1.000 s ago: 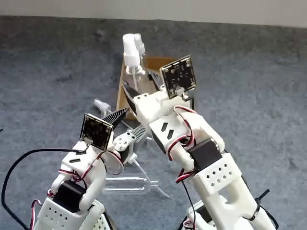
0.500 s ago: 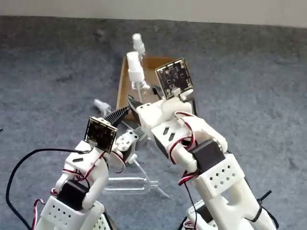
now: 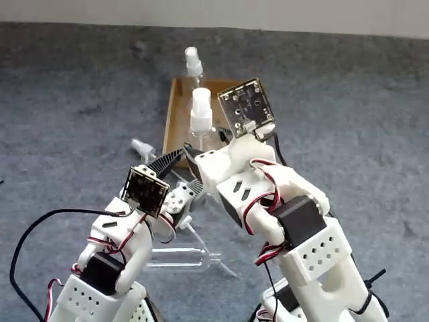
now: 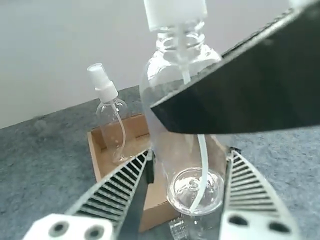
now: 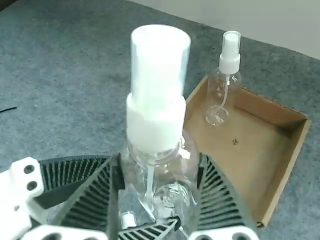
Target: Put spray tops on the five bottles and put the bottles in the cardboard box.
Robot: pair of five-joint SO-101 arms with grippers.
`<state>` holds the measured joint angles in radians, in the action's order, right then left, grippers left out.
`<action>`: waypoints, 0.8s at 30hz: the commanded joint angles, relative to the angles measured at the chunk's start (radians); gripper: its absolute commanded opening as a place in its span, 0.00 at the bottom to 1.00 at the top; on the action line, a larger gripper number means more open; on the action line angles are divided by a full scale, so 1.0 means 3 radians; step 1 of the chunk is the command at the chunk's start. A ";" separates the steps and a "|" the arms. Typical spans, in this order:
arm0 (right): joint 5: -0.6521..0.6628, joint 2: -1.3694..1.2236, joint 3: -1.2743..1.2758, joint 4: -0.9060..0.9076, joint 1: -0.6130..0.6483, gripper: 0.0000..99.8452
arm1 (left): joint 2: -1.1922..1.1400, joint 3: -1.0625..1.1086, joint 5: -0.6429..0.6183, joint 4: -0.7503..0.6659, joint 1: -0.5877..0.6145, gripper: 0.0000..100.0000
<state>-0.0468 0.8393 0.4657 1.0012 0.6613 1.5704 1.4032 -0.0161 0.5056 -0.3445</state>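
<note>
My right gripper (image 3: 202,147) (image 5: 156,202) is shut on a clear bottle (image 3: 200,115) (image 5: 157,165) with a white spray top on it. It holds the bottle upright above the near edge of the cardboard box (image 3: 175,124) (image 5: 272,145). My left gripper (image 3: 182,169) (image 4: 187,200) stands open just below and in front of that bottle (image 4: 180,110), its fingers flanking the base without a clear grip. A second bottle with a spray top (image 3: 194,64) (image 4: 111,120) (image 5: 222,95) stands in the box's far corner.
Near the arm bases, a clear bottle (image 3: 175,258) with no top lies on its side on the grey carpet. A loose white spray top (image 3: 141,146) lies left of the box. Another top with a long dip tube (image 3: 201,241) lies by the lying bottle.
The right arm has swung the held bottle from a tilt near the box's far left side to upright, closer to the arms. The left arm shifted slightly.
</note>
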 commanded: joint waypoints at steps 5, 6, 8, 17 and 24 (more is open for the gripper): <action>0.0245 -0.0141 -0.0202 -0.0969 -0.0831 0.00 | 0.0013 0.0028 0.0020 -0.0138 -0.0161 0.15; 0.0245 -0.0274 -0.0202 -0.1046 -0.0928 0.00 | 0.0013 0.0049 0.0026 -0.0143 -0.0161 0.15; 0.0245 -0.0591 -0.0217 -0.1179 -0.1061 0.00 | 0.0013 0.0054 0.0020 -0.0143 -0.0156 0.15; 0.0225 -0.1849 -0.0560 -0.2064 -0.1153 0.00 | 0.0008 0.0059 0.0005 -0.0143 0.0407 0.15; 0.0225 -0.2463 -0.0611 -0.2432 -0.1204 0.00 | -0.0253 0.0115 0.0005 -0.0292 0.0514 0.15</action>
<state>0.0130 0.1151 0.3537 0.3322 0.3268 1.5658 1.4461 -0.0146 0.4826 -0.2002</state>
